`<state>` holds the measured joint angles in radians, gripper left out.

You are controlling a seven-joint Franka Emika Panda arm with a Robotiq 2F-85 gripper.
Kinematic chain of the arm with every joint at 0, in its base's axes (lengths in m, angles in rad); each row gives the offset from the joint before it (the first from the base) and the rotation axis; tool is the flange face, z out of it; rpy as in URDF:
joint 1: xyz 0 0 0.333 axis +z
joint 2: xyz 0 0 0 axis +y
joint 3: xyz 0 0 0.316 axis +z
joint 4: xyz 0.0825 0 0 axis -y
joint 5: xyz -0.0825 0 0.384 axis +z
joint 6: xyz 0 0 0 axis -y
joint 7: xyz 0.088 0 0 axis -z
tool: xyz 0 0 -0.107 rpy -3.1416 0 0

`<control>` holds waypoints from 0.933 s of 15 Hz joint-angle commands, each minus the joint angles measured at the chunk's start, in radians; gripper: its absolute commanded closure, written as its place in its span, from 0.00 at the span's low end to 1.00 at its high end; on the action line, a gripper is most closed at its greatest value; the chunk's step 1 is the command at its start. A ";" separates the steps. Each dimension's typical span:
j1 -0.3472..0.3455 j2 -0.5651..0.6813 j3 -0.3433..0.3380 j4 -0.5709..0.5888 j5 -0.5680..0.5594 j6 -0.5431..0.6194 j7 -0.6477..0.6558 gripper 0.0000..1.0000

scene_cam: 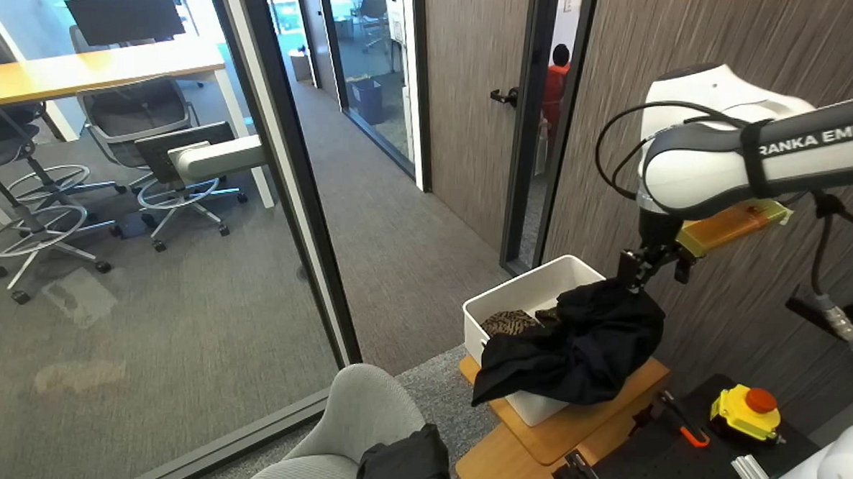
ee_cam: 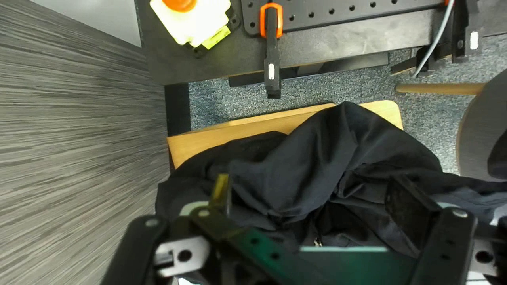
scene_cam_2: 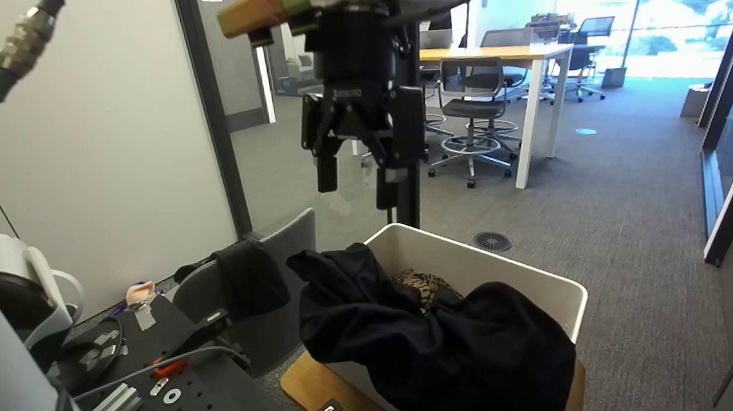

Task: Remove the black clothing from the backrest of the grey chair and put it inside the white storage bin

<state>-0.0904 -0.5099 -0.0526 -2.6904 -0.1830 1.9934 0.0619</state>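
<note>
Gripper (scene_cam_2: 357,190) hangs above the white storage bin (scene_cam_2: 474,262), its two fingers (scene_cam_2: 327,175) spread well apart, so yeah, it's in the released position. In an exterior view there's a clear gap between the fingertips and the black clothing (scene_cam_2: 441,355) below.

As for that clothing, it's kinda half in, half out: a big rumpled heap slumped over the side facing the black worktable (ee_cam: 214,65), partly inside the bin, the rest flopping over the rim and down the outer wall. Some brown animal-print fabric (scene_cam: 509,322) pokes out beside it inside the bin. The bin itself sits on a wooden stand (scene_cam: 577,426).

Worth noting, another black piece of cloth (scene_cam: 402,465) is draped over the edge of the grey chair (scene_cam: 369,402), near the stand, and it shows in both exterior views.

Wrist view has the fingers coming in on either side, with dark folds filling most of the space beneath, plus a tiny metallic bit (ee_cam: 318,242) in the creases, too small to make out. Up on the worktable there's a yellow box (ee_cam: 198,25) with a red button and, sticking out past the edge, a black clamp (ee_cam: 271,51) with an orange end.
</note>
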 commanded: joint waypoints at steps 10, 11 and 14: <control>0.025 -0.726 0.071 -0.039 0.116 -0.510 0.060 0.00; 0.021 -0.754 0.064 -0.032 0.122 -0.547 0.058 0.00; 0.017 -0.743 0.068 -0.038 0.098 -0.541 0.050 0.00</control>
<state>-0.0767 -1.2549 0.0167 -2.7305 -0.0842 1.4540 0.1094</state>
